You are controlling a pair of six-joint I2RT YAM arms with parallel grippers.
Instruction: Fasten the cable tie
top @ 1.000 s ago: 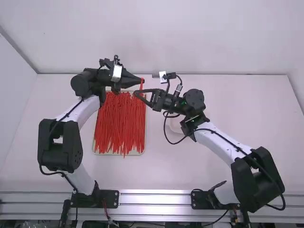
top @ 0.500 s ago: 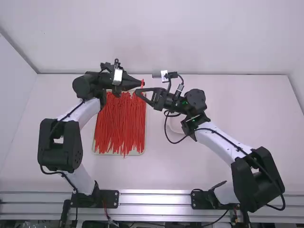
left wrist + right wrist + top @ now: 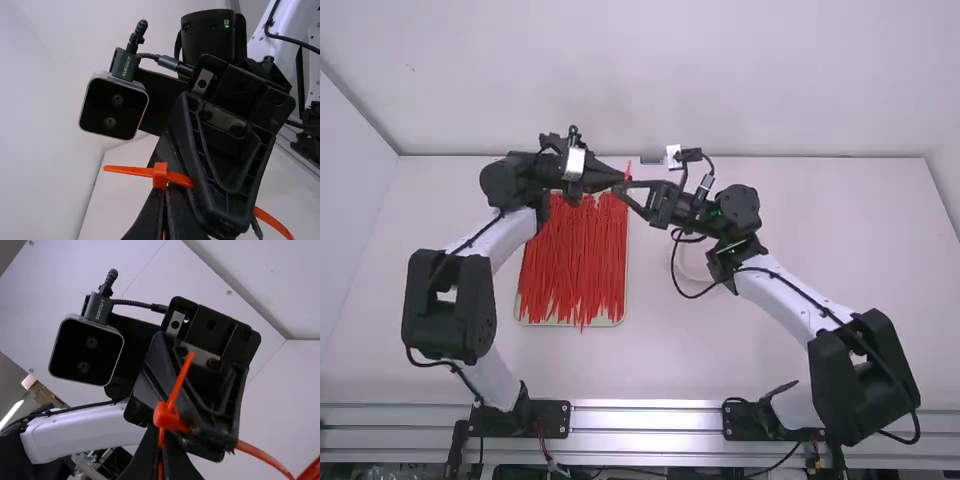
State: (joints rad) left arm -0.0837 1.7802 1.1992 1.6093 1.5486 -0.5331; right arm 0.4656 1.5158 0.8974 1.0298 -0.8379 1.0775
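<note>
High view
- Left gripper (image 3: 617,180): held above the far end of the tray (image 3: 610,322), tip to tip with the right gripper (image 3: 629,191).
- Cable tie (image 3: 626,175): a short red piece showing where the two tips meet, lifted off the white table (image 3: 820,220).
- Spare ties (image 3: 575,260): a red heap lying lengthwise on the tray, not touched by either arm.

Left wrist view
- Left gripper (image 3: 162,226): fingers pinched together with a sliver of red strap between them, so it is clamped on the cable tie (image 3: 160,174).
- Tie layout: the square head sits just above the fingers, a thin tail sticks out to one side of it, and the strap runs off the other way past the right gripper (image 3: 220,225).

Right wrist view
- Right gripper (image 3: 160,466): fingers closed, with red strap caught between them below the head of the cable tie (image 3: 167,416).
- Tie layout: the tail rises from the head across the left gripper (image 3: 210,447), and a further length of strap trails away low.

Progress (judgement)
- Done: one tie picked out and held by both arms. The tail looks to have been fed through the head.
- Left: draw the tail through until the loop closes. The size of the loop cannot be told.
</note>
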